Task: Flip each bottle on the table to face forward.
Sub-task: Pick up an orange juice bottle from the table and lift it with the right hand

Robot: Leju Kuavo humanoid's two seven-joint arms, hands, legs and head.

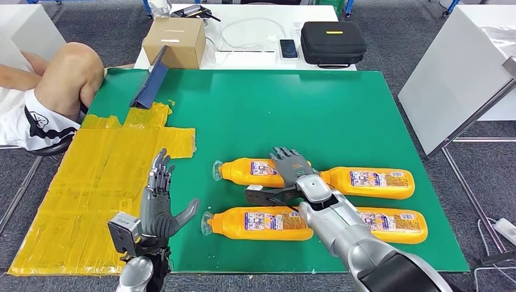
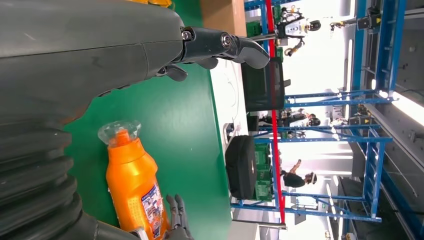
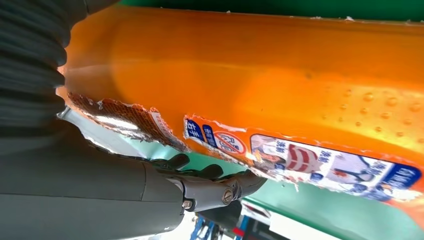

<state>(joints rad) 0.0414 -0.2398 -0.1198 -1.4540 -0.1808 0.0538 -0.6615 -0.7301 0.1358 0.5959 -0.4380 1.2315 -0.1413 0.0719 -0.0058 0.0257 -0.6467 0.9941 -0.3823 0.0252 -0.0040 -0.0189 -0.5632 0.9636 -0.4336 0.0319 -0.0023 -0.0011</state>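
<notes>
Four orange bottles (image 1: 268,222) are laid in two rows at the green table's (image 1: 341,109) five o'clock. The far-left bottle (image 1: 252,172) is covered by the right hand (image 1: 294,167), fingers spread, seemingly for turning; whether it is gripped cannot be told. The left hand (image 1: 159,204) is held open at eight o'clock.

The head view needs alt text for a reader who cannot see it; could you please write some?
Four orange bottles lie in two rows on a green table; the right hand rests on the far-left one, and the left hand hovers open.
</notes>
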